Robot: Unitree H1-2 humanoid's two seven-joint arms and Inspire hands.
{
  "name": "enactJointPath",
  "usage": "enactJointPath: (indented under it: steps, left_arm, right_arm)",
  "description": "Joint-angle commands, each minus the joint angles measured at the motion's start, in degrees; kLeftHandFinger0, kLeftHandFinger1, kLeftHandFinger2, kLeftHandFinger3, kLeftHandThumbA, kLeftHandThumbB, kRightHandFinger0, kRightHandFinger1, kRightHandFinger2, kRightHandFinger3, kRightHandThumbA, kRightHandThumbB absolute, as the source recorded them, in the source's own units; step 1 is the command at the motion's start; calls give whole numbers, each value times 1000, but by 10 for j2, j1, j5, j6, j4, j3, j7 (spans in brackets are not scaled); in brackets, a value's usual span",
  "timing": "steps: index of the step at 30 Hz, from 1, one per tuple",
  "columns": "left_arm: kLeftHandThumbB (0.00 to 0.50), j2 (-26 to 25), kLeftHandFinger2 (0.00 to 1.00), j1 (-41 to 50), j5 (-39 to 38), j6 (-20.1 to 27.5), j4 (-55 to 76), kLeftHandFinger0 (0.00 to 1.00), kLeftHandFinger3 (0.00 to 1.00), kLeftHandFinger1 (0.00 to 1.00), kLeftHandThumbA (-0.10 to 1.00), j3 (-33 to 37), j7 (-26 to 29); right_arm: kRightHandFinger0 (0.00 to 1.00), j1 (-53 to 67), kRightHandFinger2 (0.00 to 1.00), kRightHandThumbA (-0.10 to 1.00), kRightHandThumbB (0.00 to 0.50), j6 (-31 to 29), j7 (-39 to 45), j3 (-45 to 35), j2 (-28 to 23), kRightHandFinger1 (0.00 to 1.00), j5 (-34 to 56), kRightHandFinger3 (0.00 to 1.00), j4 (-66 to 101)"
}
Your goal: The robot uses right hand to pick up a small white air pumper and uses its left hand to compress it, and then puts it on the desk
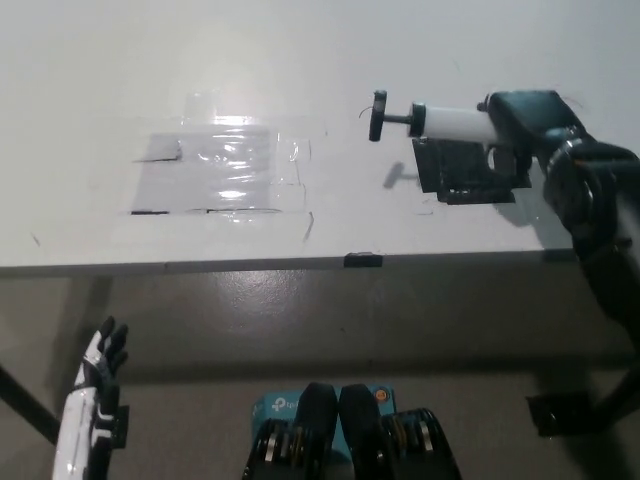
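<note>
The only writing in view is on a teal card or box [268,407] at the bottom edge, where a pale logo shows; it may read "tp-link", though it is too small and half hidden to be sure. The small white air pumper [440,122], a smooth plastic cylinder with a thin black rod and a black T-shaped handle [379,115] at its left end, lies roughly level above the right part of the plain white matte desk [100,80]. The black right hand [528,122] is wrapped around the cylinder's right end and holds it, with the rod and handle pointing toward the left of the picture. The pumper casts a soft shadow on the desk below its handle. Just under it sits a flat black square marker [468,168] with a notched outline, stuck on the desk top. Further left is a glossy sheet of clear tape or film [225,170], wrinkled and catching the light, with short dark strips at its lower edge. A small black tab [362,260] sits on the desk's front edge. The white left hand [92,395] rests low at the lower left, below the desk edge and well apart from the pumper, fingers spread and holding nothing. The floor [300,320] below is dull grey-brown.
</note>
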State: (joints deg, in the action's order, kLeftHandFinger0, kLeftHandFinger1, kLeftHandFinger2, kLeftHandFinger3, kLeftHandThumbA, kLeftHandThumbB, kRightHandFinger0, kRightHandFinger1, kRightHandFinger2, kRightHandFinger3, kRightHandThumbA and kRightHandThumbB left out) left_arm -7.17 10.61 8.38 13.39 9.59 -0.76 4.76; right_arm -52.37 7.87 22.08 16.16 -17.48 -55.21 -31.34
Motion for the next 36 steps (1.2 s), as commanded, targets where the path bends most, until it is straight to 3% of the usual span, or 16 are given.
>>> enactJointPath:
  steps: [1, 2, 5, 6, 7, 8, 9, 10, 11, 12, 14, 19, 27, 32, 35, 36]
  left_arm:
    - [125, -17, 1000, 8, 19, 69, -15, 1000, 1000, 1000, 1000, 4, -6]
    - [150, -19, 1000, 10, 17, 72, -22, 1000, 1000, 1000, 1000, 3, -7]
    - [165, -24, 1000, 13, 2, 73, -29, 1000, 1000, 1000, 1000, 2, -15]
    - [171, -25, 1000, 13, 2, 73, -29, 1000, 1000, 1000, 1000, 2, -15]
    - [172, -27, 1000, 15, -1, 73, -28, 1000, 1000, 1000, 1000, 1, -16]
    - [168, -27, 1000, 16, -3, 71, -25, 1000, 1000, 1000, 1000, 1, -17]
    - [167, -27, 1000, 17, -3, 70, -24, 1000, 1000, 1000, 1000, 1, -18]
    - [161, -28, 1000, 18, -5, 67, -21, 1000, 1000, 1000, 1000, 1, -19]
    - [165, -29, 1000, 21, -7, 68, -21, 1000, 1000, 1000, 1000, -1, -18]
    - [160, -29, 1000, 21, -8, 69, -21, 1000, 1000, 1000, 1000, -1, -18]
    - [168, -29, 1000, 19, -8, 69, -22, 1000, 1000, 1000, 1000, -2, -18]
    - [184, -29, 1000, 16, -12, 62, -19, 1000, 1000, 1000, 1000, -5, -22]
    - [184, -27, 1000, 18, -8, 63, -20, 1000, 1000, 1000, 1000, -8, -21]
    - [184, -26, 1000, 19, -12, 61, -21, 1000, 1000, 1000, 1000, -9, -26]
    - [179, -27, 1000, 16, -12, 62, -24, 1000, 1000, 1000, 1000, -10, -27]
    - [184, -25, 1000, 16, -15, 60, -23, 1000, 1000, 1000, 1000, -11, -28]
  right_arm:
    - [0, -63, 338, -100, 177, -2, -69, 6, 12, 46, 20, 310, -51]
    - [0, -67, 349, -100, 174, -2, -77, 7, 14, 46, 21, 271, -64]
    - [0, -74, 465, -100, 160, -4, -97, 13, 17, 154, 25, 279, -93]
    - [36, -74, 531, -38, 169, -4, -97, 15, 16, 232, 27, 375, -95]
    - [197, -72, 726, 86, 202, 0, -82, 16, 15, 421, 32, 634, -88]
    - [399, -69, 785, 230, 226, 2, -68, 18, 13, 545, 36, 774, -84]
    - [388, -69, 658, 275, 233, 3, -64, 19, 12, 488, 38, 781, -84]
    - [657, -72, 907, 411, 238, 5, -34, 30, 8, 774, 37, 986, -87]
    - [783, -75, 1000, 478, 256, 8, -23, 35, 10, 927, 40, 1000, -90]
    - [886, -74, 1000, 529, 277, 12, -8, 37, 8, 1000, 45, 1000, -88]
    - [1000, -71, 1000, 559, 294, 17, 9, 36, 3, 1000, 62, 1000, -85]
    - [1000, -72, 1000, 627, 299, 14, 29, 44, -10, 1000, 76, 1000, -77]
    - [1000, -62, 1000, 633, 299, 3, 18, 25, -19, 1000, 122, 1000, -59]
    - [1000, -49, 1000, 749, 293, -23, -41, -42, -25, 1000, 179, 1000, 1]
    - [1000, -50, 1000, 871, 321, -54, -97, -89, -23, 1000, 201, 1000, 45]
    - [1000, -48, 1000, 842, 281, -76, -116, -107, -22, 1000, 214, 1000, 63]
